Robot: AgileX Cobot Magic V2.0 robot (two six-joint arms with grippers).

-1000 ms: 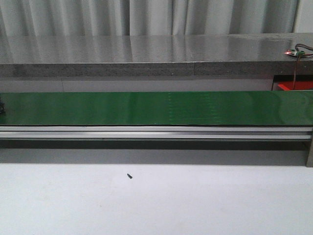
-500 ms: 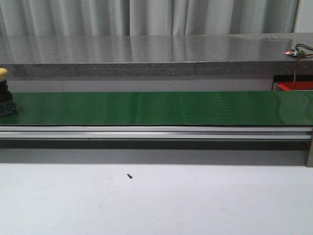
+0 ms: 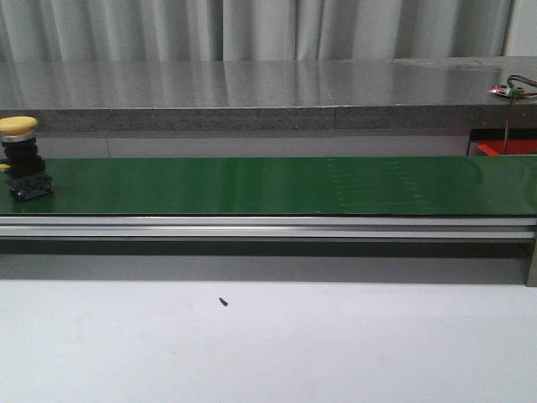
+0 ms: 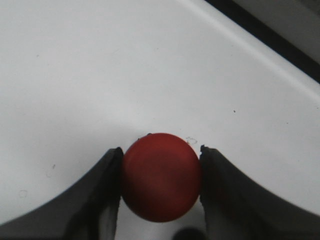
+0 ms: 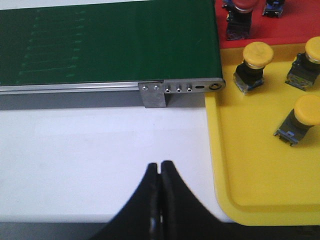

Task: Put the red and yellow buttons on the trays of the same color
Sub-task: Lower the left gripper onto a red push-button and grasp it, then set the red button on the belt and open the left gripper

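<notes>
A: What is held by the left gripper [image 4: 160, 192]?
B: A red button [image 4: 161, 183] is clamped between its two dark fingers [image 4: 97, 192], one pressed against each side of the round cap. Only a white table [image 4: 100, 65] is seen beneath and beyond it.

A: And the right gripper [image 5: 160, 192]?
B: Its fingers are pressed together with nothing between them, above the same white surface. Just beside it, to one side, a yellow tray [image 5: 250, 165] is found. Three yellow buttons are seen standing on that tray, the nearest one [image 5: 300, 120] well apart from the fingertips. Further off, past the yellow tray, a red tray [image 5: 300, 25] is seen with red buttons [image 5: 237, 15] on it.

A: Anything ahead of the closed fingers?
B: The end of a green belt [image 5: 110, 45] with a metal rail is seen there. In the front view, another yellow button [image 3: 23, 164] is shown upright at the belt's far left end.
</notes>
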